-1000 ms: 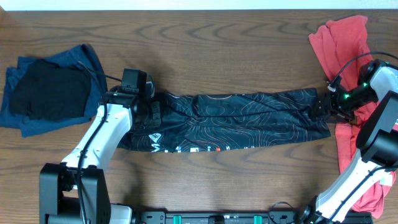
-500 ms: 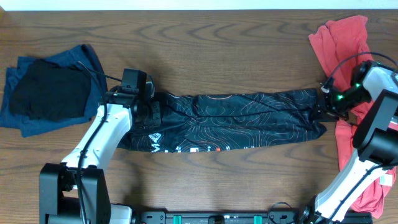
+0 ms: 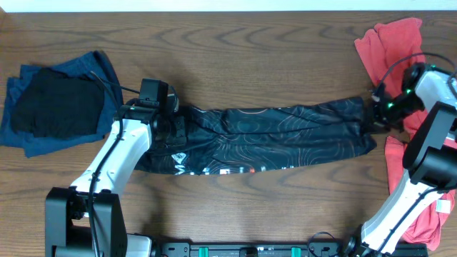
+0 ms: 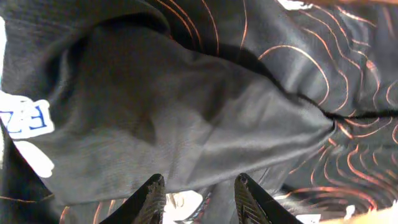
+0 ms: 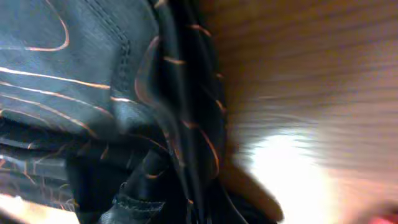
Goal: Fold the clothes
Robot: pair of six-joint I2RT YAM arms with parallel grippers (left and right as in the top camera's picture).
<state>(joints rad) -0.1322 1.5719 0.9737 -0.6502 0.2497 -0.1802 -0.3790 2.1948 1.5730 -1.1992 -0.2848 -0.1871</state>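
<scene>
Wooden table [image 3: 250,50] is carrying the black jersey [image 3: 271,135], stretched between both arms. Right gripper [image 3: 376,114] is clamping its right hem; whether the left gripper [image 3: 173,130] is holding, I cannot tell. I am judging it limp and slippery, so seamed edges are looking safest.

A black jersey [image 3: 285,132], marked with thin orange contour lines, is stretched as a long band from nine to three o'clock. A coral-red garment [image 3: 391,41] is heaped from two to four o'clock.
</scene>
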